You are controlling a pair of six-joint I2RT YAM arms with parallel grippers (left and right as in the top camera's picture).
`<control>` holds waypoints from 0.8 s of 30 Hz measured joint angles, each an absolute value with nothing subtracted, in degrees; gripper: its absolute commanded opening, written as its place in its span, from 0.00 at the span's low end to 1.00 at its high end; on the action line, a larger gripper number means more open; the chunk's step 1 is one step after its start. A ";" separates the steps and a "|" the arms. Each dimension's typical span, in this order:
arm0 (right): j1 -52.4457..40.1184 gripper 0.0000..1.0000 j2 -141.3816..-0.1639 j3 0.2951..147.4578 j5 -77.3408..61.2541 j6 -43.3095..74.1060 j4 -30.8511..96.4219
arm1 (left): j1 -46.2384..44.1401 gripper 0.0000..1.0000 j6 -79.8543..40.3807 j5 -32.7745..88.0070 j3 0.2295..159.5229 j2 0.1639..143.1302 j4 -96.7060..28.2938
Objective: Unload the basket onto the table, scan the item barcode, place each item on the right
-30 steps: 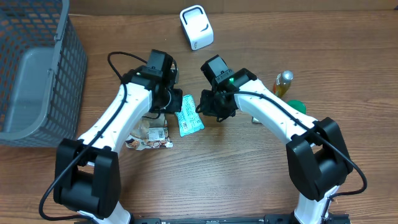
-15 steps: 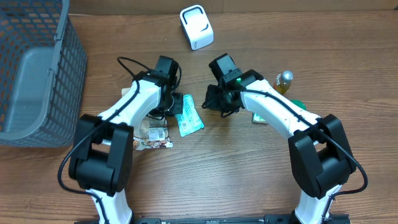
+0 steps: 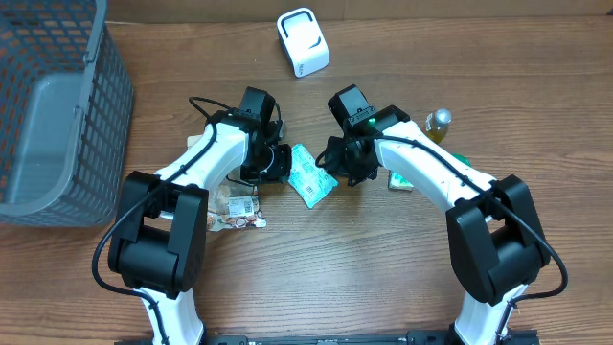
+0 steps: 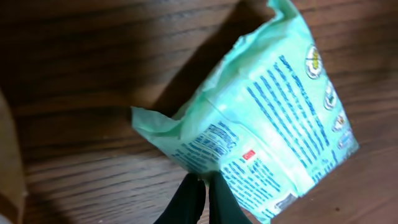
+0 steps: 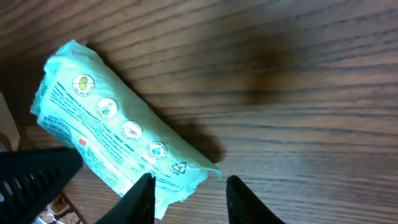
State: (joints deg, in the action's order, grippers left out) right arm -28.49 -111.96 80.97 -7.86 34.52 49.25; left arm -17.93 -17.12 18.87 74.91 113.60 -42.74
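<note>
- The green packet [image 3: 311, 176] is lying mid-table [image 3: 383, 278], between the two grippers, tilted on a diagonal.
- The left gripper [image 3: 281, 163] is sitting at the packet's left edge. In the left wrist view its jaws are fully closed, pressing against the packet's lower rim.
- In that same view the packet's printed back is facing the camera, showing blue text blocks and a small red mark. One end is crumpled and lifting off the wood.
- The right gripper [image 3: 333, 165] is hovering at the packet's right end. Its fingers [image 5: 144, 196] are standing apart and gripping nothing.
- In the right wrist view the packet's crimped corner is resting just beside the right-hand finger, with bare wood showing in the gap.
- The white scanner [image 3: 303, 42] is standing at the far edge of the table, well apart from the packet.
- The grey mesh basket [image 3: 96, 86] is sitting at far left.
- A small bottle [image 3: 437, 126] is standing behind the right arm.
- A snack wrapper [image 3: 238, 209] is lying near the left arm.
</note>
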 measured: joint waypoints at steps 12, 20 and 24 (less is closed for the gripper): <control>-26.11 0.27 -111.96 80.86 -5.15 34.52 45.30 | -18.04 0.04 -16.29 18.50 74.94 113.60 -44.34; -25.91 0.20 -111.96 78.28 -5.06 34.57 41.17 | -18.04 0.04 -16.27 11.46 76.64 113.71 -53.15; -25.91 0.17 -111.96 76.93 -5.08 34.54 39.51 | -18.04 0.04 -16.27 10.00 77.12 113.71 -52.10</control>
State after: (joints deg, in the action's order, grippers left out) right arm -25.91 -111.96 76.93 -5.08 34.54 39.51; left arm -18.04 -16.27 10.00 77.12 113.71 -52.10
